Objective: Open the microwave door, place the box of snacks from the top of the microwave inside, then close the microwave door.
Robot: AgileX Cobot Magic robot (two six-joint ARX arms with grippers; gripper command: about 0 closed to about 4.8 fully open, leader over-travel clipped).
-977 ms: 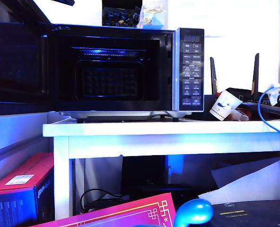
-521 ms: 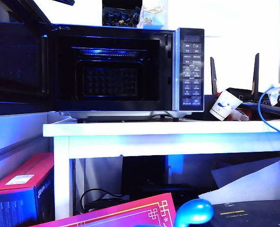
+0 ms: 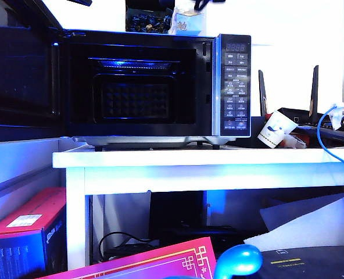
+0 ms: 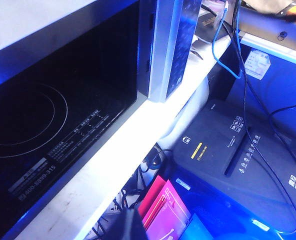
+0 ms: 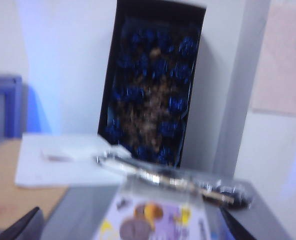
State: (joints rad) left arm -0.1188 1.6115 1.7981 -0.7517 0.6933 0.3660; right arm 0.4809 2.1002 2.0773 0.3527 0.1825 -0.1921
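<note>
Microwave [image 3: 154, 87]: on the bench [image 3: 207, 163], toward its left end.
Door [image 3: 21, 75]: swung fully open; first step done.
Box of snacks [image 3: 187, 22]: on the microwave roof beside a black box of blue sweets [image 3: 147, 21]; not yet moved, door-closing also left.
Right claw [image 5: 128, 222]: jaws wide, empty, just over the snack box.
Left claw: barely in view, shut, empty.
Obstacles: black box crowds the grasp; paper cup [image 3: 275, 129] and routers at the bench's right end, well clear.

Black microwave [image 3: 154, 81] — door [image 3: 21, 75] swung open — snack box [image 3: 142, 13] on top.
</note>
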